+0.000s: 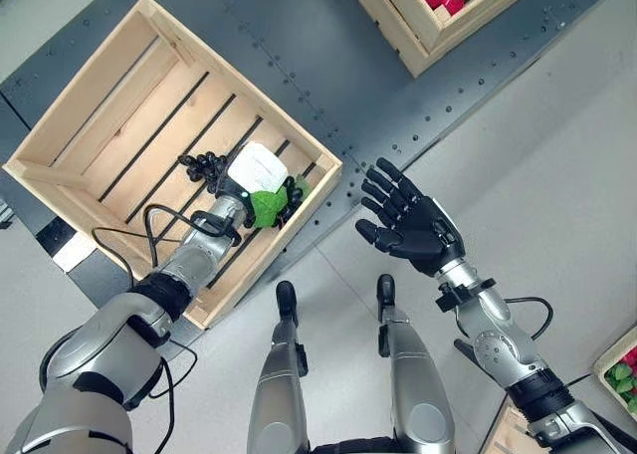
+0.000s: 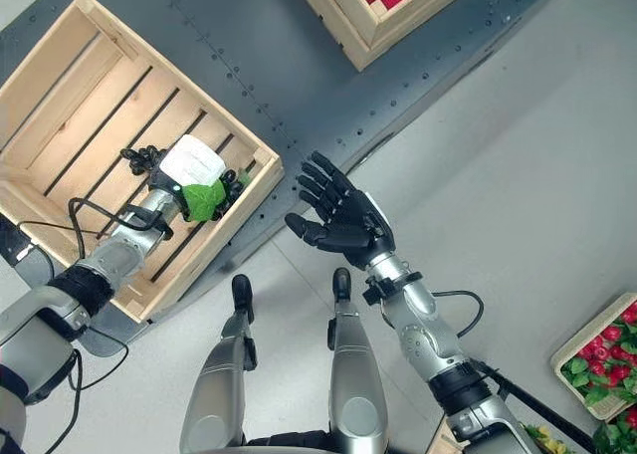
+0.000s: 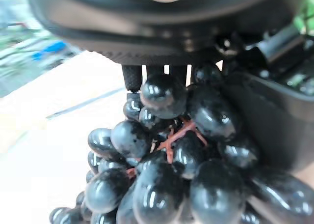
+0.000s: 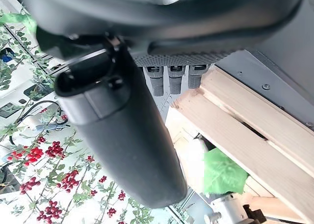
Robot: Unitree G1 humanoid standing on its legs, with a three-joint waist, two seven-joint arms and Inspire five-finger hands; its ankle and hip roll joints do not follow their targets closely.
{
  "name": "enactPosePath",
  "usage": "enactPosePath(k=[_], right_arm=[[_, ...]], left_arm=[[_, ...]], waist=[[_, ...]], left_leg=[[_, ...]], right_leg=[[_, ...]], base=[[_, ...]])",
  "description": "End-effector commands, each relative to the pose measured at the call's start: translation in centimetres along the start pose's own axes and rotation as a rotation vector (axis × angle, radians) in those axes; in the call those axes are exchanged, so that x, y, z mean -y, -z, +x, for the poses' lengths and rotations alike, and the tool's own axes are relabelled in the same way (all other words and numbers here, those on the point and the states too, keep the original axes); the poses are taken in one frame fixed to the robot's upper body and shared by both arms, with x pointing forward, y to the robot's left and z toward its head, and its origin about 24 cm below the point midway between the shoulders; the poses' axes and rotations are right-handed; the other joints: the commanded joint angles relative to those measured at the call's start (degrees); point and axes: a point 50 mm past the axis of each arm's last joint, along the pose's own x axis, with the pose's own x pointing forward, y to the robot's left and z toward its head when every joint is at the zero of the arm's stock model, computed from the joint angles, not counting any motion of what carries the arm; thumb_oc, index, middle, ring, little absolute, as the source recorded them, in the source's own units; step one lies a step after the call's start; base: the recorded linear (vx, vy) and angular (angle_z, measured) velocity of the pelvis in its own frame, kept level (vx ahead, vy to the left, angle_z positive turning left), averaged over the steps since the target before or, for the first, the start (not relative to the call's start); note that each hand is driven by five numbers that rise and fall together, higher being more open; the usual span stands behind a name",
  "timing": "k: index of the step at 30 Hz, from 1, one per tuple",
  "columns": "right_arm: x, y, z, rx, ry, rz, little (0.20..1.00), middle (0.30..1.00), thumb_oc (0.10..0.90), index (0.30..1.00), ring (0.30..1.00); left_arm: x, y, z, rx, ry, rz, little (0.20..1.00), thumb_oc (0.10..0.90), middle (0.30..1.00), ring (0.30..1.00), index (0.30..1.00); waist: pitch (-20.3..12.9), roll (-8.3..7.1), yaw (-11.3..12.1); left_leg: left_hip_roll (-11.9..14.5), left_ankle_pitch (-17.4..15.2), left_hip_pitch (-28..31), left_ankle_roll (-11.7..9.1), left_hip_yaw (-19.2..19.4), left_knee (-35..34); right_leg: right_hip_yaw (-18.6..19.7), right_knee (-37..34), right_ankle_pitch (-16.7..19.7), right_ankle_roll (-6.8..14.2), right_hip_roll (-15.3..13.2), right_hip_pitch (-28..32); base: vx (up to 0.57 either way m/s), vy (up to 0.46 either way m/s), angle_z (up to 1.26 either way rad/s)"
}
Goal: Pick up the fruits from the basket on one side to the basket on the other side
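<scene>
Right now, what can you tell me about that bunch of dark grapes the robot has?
The grapes are a glossy black bunch on a reddish stem, plastic-looking. They hang in the left hand, whose fingers curl round them, low inside the pale slatted wooden crate near its corner. A green leaf sits at the wrist.

A dark metal table with rows of bolts stands on the pale grey floor (image 1: 557, 175), under the crates.
</scene>
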Motion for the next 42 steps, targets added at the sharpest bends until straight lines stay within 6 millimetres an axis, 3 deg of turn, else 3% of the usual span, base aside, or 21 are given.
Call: enactPosePath(k=[1, 6, 12, 17, 22, 23, 27, 28, 32, 36, 42], right_arm=[[-1.8, -3.9, 0.5, 0.251, -0.101, -0.03, 0.9, 0.9, 0.8, 0.9, 0.9], [-1.6, -3.7, -0.4, 0.268, -0.079, -0.028, 0.9, 0.9, 0.8, 0.9, 0.9], [-1.2, -2.9, -2.5, 0.265, -0.034, -0.021, 0.9, 0.9, 0.8, 0.9, 0.9], [-1.2, -2.8, -3.2, 0.277, -0.009, -0.03, 0.9, 0.9, 0.8, 0.9, 0.9], [-1.1, -3.2, -3.8, 0.292, 0.009, -0.057, 0.9, 0.9, 0.8, 0.9, 0.9], [-1.3, -3.5, -3.8, 0.3, 0.004, -0.066, 0.9, 0.9, 0.8, 0.9, 0.9], [-2.3, -4.8, -3.2, 0.341, -0.07, -0.077, 0.9, 0.9, 0.8, 0.9, 0.9], [-2.3, -4.8, -3.2, 0.341, -0.07, -0.077, 0.9, 0.9, 0.8, 0.9, 0.9], [-4.1, -6.3, -2.3, 0.366, -0.224, -0.057, 0.9, 0.9, 0.8, 0.9, 0.9], [-5.9, -7.1, -1.2, 0.38, -0.343, 0.007, 0.9, 0.9, 0.8, 0.9, 0.9], [-8.0, -6.8, -0.1, 0.332, -0.466, 0.097, 0.9, 0.9, 0.8, 0.9, 0.9]], left_arm=[[-4.1, 5.7, 1.1, -0.232, -0.301, -0.026, 0.3, 0.4, 0.3, 0.3, 0.3], [-3.3, 5.5, -1.3, -0.295, -0.425, -0.165, 0.3, 0.4, 0.3, 0.3, 0.3], [-2.1, 4.4, -5.9, -0.43, -0.573, -0.459, 0.3, 0.4, 0.3, 0.3, 0.3], [-2.8, 3.7, -8.3, -0.475, -0.726, -0.676, 0.3, 0.4, 0.3, 0.3, 0.3], [-4.7, 2.6, -9.7, -0.443, -0.837, -1.142, 0.3, 0.4, 0.3, 0.3, 0.3], [-5.1, 2.3, -10.0, -0.428, -0.846, -1.301, 0.3, 0.4, 0.3, 0.3, 0.3], [-6.8, 1.4, -10.3, -0.32, -0.837, -1.656, 0.3, 0.4, 0.3, 0.3, 0.3], [-6.8, 1.5, -10.4, -0.32, -0.835, -1.658, 0.3, 0.4, 0.3, 0.3, 0.3], [-7.0, 1.1, -10.3, -0.275, -0.804, -1.979, 0.3, 0.4, 0.3, 0.3, 0.3], [-7.1, 0.0, -9.7, -0.224, -0.741, -2.194, 0.3, 0.4, 0.3, 0.3, 0.3], [-7.8, -1.3, -8.6, -0.12, -0.611, -2.281, 0.3, 0.4, 0.3, 0.3, 0.3]], waist=[[-0.49, -2.26, 1.73], [-2.53, -1.58, 3.15], [-7.71, -0.49, 5.31], [-12.23, -0.6, 6.33], [-16.99, -0.7, 7.34], [-18.27, -0.69, 7.63], [-21.43, -0.74, 8.74], [-21.39, -0.72, 8.77], [-23.96, -0.62, 9.42], [-25.05, -0.54, 9.79], [-26.39, -0.24, 10.19]], left_leg=[[-2.13, -3.32, 1.12, 2.41, 1.23, 1.65], [-2.5, -3.43, 4.74, 2.67, 0.5, -1.15], [-2.84, -2.34, 10.88, 2.76, -1.48, -7.87], [-2.9, -2.71, 12.31, 2.24, -2.94, -8.34], [-2.66, -3.36, 14.38, 1.85, -3.48, -8.34], [-2.58, -3.76, 15.29, 1.81, -3.53, -8.34], [-2.43, -4.98, 17.67, 1.89, -3.4, -8.34], [-2.41, -5.02, 17.76, 1.89, -3.36, -8.34], [-2.28, -6.12, 20.02, 1.92, -3.34, -8.34], [-2.13, -6.86, 21.52, 2.02, -3.17, -8.34], [-1.98, -7.52, 22.95, 2.19, -3.1, -8.34]], right_leg=[[-2.58, -7.91, 5.54, -2.79, 2.21, 5.38], [-3.28, -9.19, 4.85, -2.73, 1.96, 8.55], [-4.49, -13.8, 4.81, -2.24, 1.27, 14.9], [-6.01, -17.29, 5.8, -2.16, 0.95, 18.41], [-7.31, -18.46, 5.57, -2.35, 0.63, 20.98], [-7.47, -18.46, 5.3, -2.3, 0.55, 21.67], [-7.4, -18.46, 4.57, -2.38, 0.54, 23.73], [-7.37, -18.46, 4.55, -2.38, 0.56, 23.8], [-7.15, -18.46, 3.86, -2.29, 0.35, 25.7], [-6.69, -18.46, 3.63, -2.14, 0.25, 26.7], [-6.45, -18.46, 3.36, -2.0, 0.1, 27.84]], base=[[0.0, 0.0, 0.0], [0.05, -0.004, 0.07], [0.09, -0.009, 0.06], [0.05, -0.019, 0.21], [0.09, -0.009, 0.12], [0.1, -0.001, 0.01], [0.1, -0.01, -0.03], [0.13, -0.014, -0.07], [0.07, -0.011, -0.06], [0.03, -0.016, -0.01], [0.01, -0.004, 0.0]])
